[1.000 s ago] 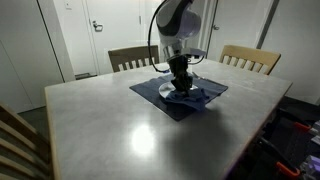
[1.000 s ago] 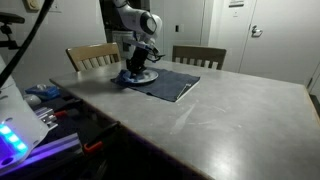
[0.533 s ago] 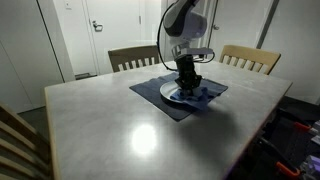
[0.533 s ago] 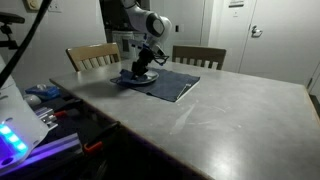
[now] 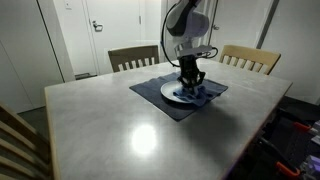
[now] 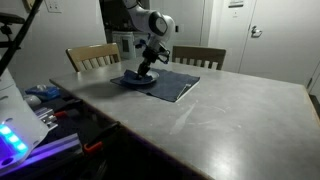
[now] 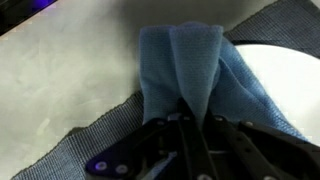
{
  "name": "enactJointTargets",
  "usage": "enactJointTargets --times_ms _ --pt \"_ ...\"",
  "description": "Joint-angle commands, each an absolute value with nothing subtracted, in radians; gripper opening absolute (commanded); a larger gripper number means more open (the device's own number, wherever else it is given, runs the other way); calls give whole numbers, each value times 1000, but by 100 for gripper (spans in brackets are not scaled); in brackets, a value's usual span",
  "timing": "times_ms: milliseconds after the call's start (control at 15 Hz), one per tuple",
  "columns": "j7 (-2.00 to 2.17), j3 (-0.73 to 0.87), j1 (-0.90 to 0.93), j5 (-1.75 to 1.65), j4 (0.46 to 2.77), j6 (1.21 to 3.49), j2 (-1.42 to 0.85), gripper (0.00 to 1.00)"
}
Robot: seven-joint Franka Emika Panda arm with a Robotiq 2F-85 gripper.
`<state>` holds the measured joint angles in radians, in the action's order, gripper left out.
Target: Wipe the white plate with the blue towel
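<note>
A white plate [image 5: 173, 93] lies on a dark placemat [image 5: 160, 100] at the far side of the table; it also shows in an exterior view [image 6: 131, 82] and the wrist view [image 7: 285, 85]. My gripper [image 5: 190, 88] [image 6: 146, 72] [image 7: 196, 112] is shut on the blue towel [image 7: 195, 65] and presses it down on the plate's edge. The towel bunches between the fingers and spreads over the plate [image 5: 194, 95].
Two wooden chairs [image 5: 131, 57] [image 5: 250, 58] stand behind the grey table [image 5: 120, 130]. A third chair back [image 5: 15, 135] is at the near corner. Equipment with lights [image 6: 15, 135] sits beside the table.
My gripper has slid the towel across the plate, to the right in both exterior views, away from the plate's centre toward its edge.
</note>
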<state>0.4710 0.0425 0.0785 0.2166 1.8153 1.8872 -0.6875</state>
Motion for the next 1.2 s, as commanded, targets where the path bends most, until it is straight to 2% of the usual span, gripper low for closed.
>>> enactJointTargets --times_ms 0,533,1133 --pt "545 67 135 156 1795 1962 -709 3" --pt "493 29 199 17 1655 1970 -761 3" --pt "104 -66 140 43 1676 1936 -736 3"
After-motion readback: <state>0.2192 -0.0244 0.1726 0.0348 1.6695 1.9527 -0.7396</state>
